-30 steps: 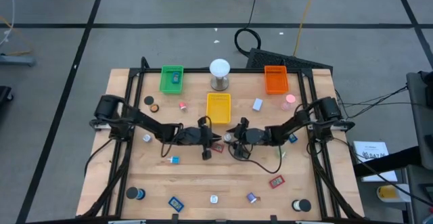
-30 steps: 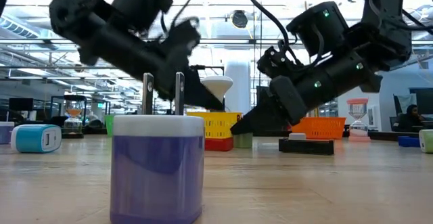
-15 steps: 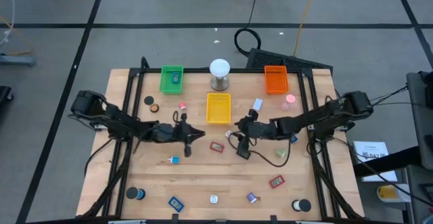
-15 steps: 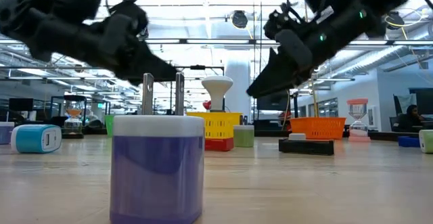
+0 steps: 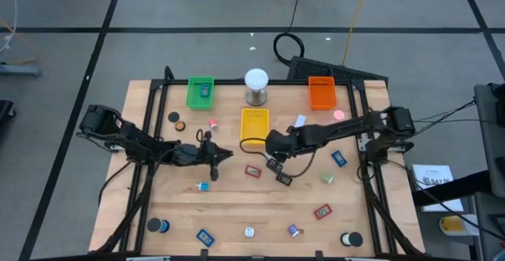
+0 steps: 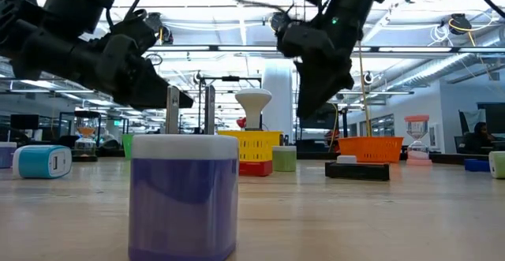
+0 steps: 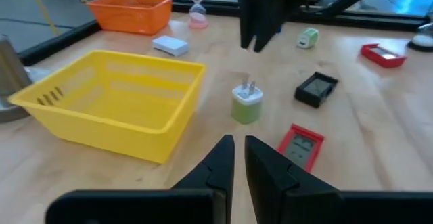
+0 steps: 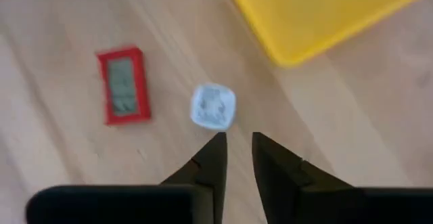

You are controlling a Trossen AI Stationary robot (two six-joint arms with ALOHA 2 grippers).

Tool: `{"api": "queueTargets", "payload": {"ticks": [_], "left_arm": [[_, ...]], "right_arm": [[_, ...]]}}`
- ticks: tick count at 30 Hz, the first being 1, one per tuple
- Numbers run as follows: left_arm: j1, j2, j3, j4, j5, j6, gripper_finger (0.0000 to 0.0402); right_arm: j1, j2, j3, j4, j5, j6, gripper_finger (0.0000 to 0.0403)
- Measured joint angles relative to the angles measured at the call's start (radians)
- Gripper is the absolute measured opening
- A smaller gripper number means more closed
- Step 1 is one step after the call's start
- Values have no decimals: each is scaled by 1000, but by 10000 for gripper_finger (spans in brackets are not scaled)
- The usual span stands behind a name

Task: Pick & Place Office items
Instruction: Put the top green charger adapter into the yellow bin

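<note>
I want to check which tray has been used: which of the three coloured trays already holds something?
The green tray, at the table's far left. A small blue item lies in it; the yellow tray and orange tray look empty.

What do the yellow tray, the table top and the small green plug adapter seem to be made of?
The yellow rectangular tray looks like moulded plastic with a matt finish: thin walls with cut slots. The table top seems to be pale wood, smooth, with visible grain and plank lines. The small green plug adapter appears to be glossy plastic with two metal prongs on top.
</note>
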Motion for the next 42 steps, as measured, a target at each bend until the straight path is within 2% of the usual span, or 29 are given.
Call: {"api": "queueTargets", "payload": {"ticks": [3,7,11,14,21,25,34,42], "left_arm": [[13,0,0,8,-21,7,37],[33,0,-2,53,11,10,37],[39,0,-45,160,14,20,37],[39,0,-109,289,14,16,37],[39,0,-243,485,-8,-16,37],[39,0,-249,496,-35,-14,37],[39,1,-250,492,-39,-7,37],[39,1,-250,479,-39,-19,37]], "right_arm": [[0,44,43,-8,-25,1,116],[3,81,81,-3,-24,-2,184],[0,104,85,-8,-21,-3,239],[-5,111,85,-3,-17,-4,259],[-6,109,86,25,33,-28,246],[-7,128,86,45,33,-26,241],[-18,249,86,90,-21,-28,257],[-18,255,86,101,-20,-43,188]]}}
